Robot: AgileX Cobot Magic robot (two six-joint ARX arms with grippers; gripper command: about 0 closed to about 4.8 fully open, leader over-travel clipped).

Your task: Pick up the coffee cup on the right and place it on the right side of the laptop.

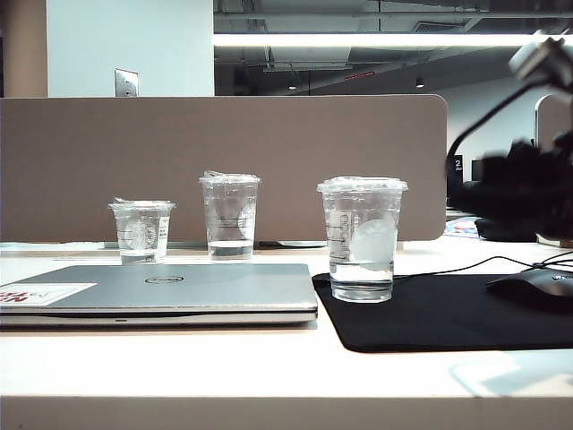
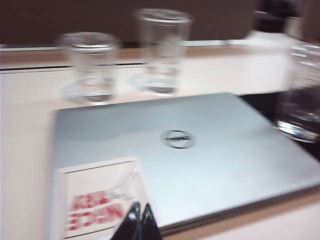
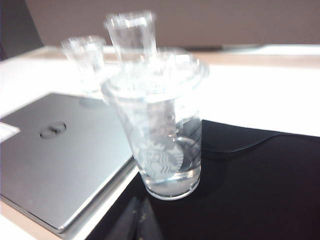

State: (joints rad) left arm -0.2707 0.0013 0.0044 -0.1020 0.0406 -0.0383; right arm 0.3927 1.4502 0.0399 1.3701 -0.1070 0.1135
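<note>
Beside the slim silver-grey laptop (image 1: pixel 170 291), on its right, the clear plastic lidded coffee cup (image 1: pixel 362 238) stands on black mat (image 1: pixel 448 313). My right gripper (image 3: pixel 137 220) fingers are together, empty, near the cup; left gripper (image 2: pixel 138 222) also closed over the laptop. Withdrawing closed, I leave the cup standing.

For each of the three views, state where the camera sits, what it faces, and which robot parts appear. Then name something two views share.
Exterior: low at the table edge, facing the laptop, three cups; dark arm at right.
Left wrist: above the laptop; shut left gripper tips show.
Right wrist: facing the coffee cup on the black mat; shut right gripper tips show.
Shared: laptop, coffee cup.

Dell logo on laptop (image 3: pixel 55 150) lid
</note>
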